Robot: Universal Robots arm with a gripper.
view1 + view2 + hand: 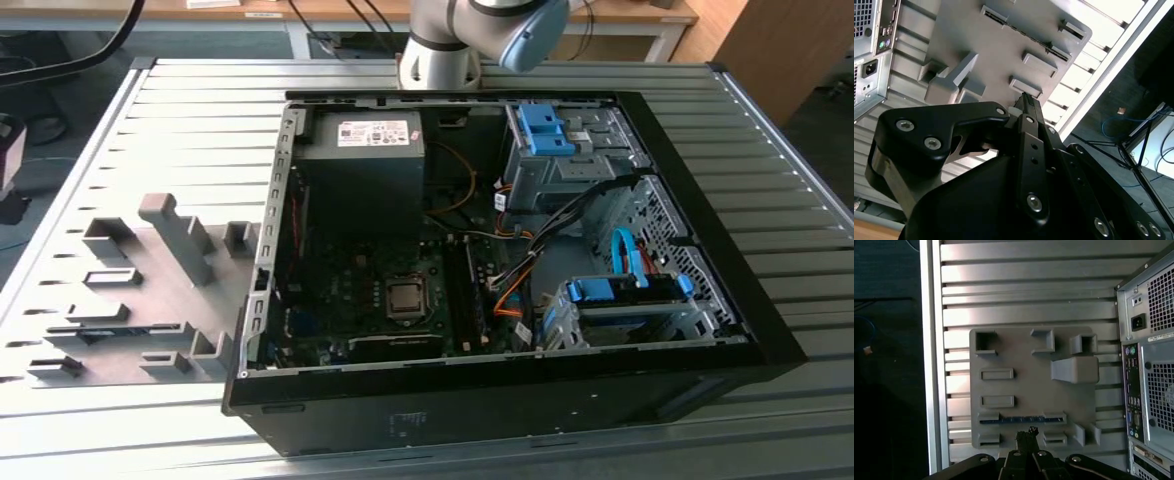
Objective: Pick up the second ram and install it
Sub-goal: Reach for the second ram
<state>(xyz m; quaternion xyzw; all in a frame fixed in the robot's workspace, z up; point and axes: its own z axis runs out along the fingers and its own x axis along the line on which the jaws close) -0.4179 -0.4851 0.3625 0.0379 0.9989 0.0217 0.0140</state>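
Hovering over the grey holder block (1034, 385), the pincer (1026, 432) looks pressed together with nothing in it, its tips still well above the second ram (1021, 419). The ram is a dark stick sitting in a long slot of the block, untouched. The block rests on the slatted bench (1029, 290), at the exterior view's left of the open computer case (467, 425). Step in hand, my read: approach for the pick; install not begun. A grasp would call for spreading the pincer, squaring it across the stick's thin faces, then lifting straight out of the slot.
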